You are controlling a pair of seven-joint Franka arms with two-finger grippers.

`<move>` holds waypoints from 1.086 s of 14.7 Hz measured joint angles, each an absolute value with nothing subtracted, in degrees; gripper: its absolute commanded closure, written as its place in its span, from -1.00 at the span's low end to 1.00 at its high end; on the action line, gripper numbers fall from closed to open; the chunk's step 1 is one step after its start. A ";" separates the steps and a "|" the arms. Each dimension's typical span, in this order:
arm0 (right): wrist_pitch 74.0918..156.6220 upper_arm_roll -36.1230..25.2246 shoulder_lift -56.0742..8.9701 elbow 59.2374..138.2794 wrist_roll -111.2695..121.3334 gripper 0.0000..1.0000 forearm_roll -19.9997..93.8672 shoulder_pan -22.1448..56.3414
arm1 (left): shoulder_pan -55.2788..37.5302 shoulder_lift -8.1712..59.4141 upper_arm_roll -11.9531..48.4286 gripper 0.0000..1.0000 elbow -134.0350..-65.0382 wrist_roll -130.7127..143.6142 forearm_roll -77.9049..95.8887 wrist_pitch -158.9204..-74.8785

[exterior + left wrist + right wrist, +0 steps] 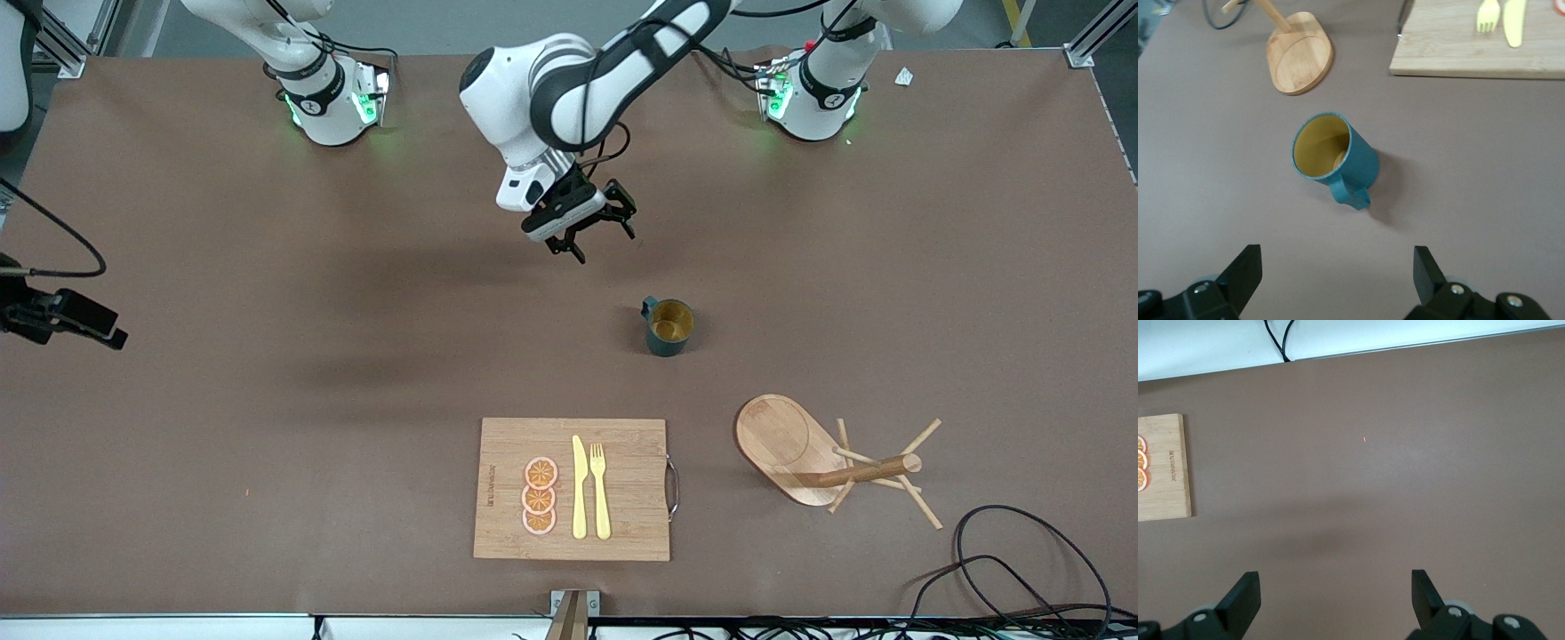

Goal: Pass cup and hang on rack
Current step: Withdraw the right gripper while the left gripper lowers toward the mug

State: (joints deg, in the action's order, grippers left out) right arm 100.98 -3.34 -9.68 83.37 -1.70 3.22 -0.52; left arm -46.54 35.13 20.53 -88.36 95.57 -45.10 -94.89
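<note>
The dark teal cup [669, 326] with a yellow inside stands upright on the table, its loop handle turned toward the robots' bases; it also shows in the left wrist view [1331, 157]. The wooden rack [791, 444] stands nearer to the front camera than the cup, toward the left arm's end; its oval base shows in the left wrist view [1299, 60]. My left gripper [594, 233] is open and empty in the air, over bare table between the bases and the cup [1338, 261]. My right gripper [107, 333] is open and empty over the right arm's end of the table [1336, 583].
A bamboo cutting board [622, 524] with orange slices [540, 496], a yellow knife [579, 487] and a fork [600, 489] lies near the front edge beside the rack. Black cables [1022, 560] lie at the front corner at the left arm's end.
</note>
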 measured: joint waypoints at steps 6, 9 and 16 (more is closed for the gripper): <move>103.79 -3.31 -1.30 92.86 -1.70 -1.00 3.21 -0.31 | -49.55 40.34 20.53 -1.00 -94.37 115.45 -56.94 -94.73; 104.47 -3.24 -0.95 92.52 -1.70 -1.00 3.21 -0.25 | -49.48 40.46 20.47 -1.00 -100.13 123.05 -63.78 -94.86; 103.93 -3.50 -0.94 92.46 -1.71 -1.00 3.20 -0.32 | -49.41 41.46 20.31 -1.00 -105.23 143.22 -74.03 -95.14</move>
State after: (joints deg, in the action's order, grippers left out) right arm 103.93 -3.50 -0.94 92.46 -1.71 3.20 -0.32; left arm -49.41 41.46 20.31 -105.23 143.22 -74.03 -95.14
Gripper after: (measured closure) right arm 0.000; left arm 0.000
